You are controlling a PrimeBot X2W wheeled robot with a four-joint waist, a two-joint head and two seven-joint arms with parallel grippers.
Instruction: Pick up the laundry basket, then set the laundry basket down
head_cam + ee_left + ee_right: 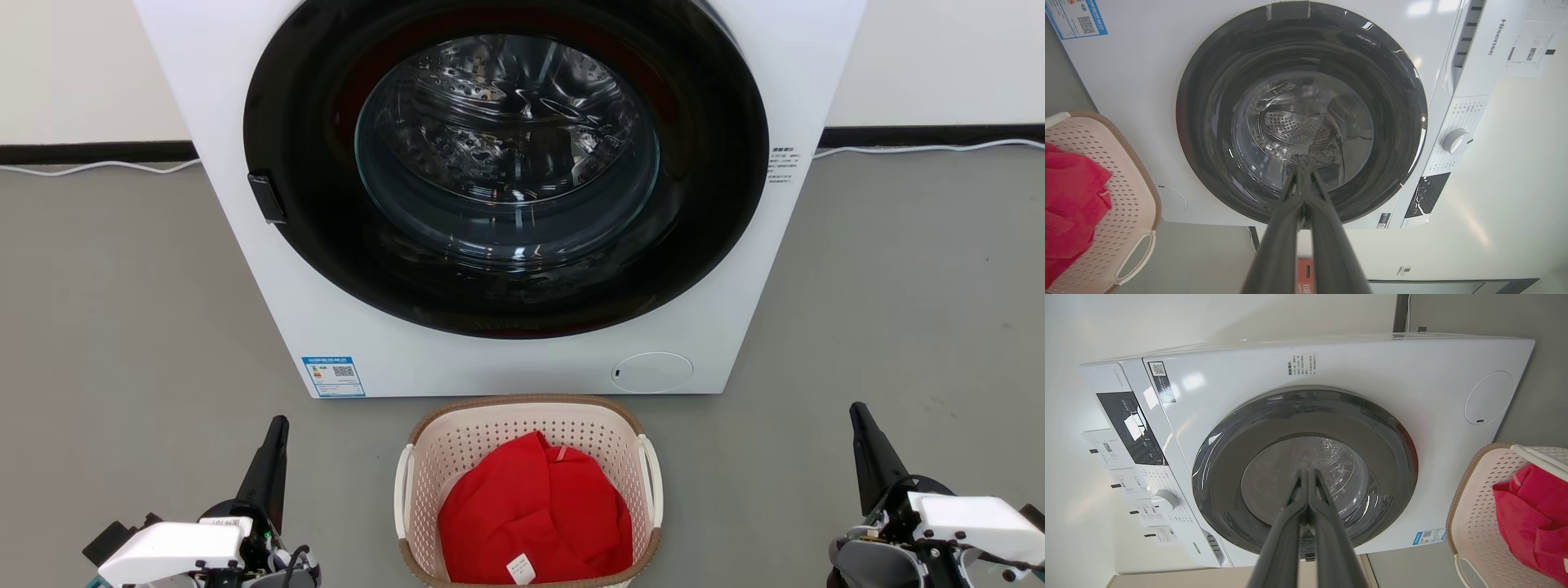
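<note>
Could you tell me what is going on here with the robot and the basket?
Nothing is being handled yet. The laundry basket stands on the floor before the washing machine, holding a red garment. The left gripper and the right gripper hang either side of it, fingers closed on nothing, not touching it.
</note>
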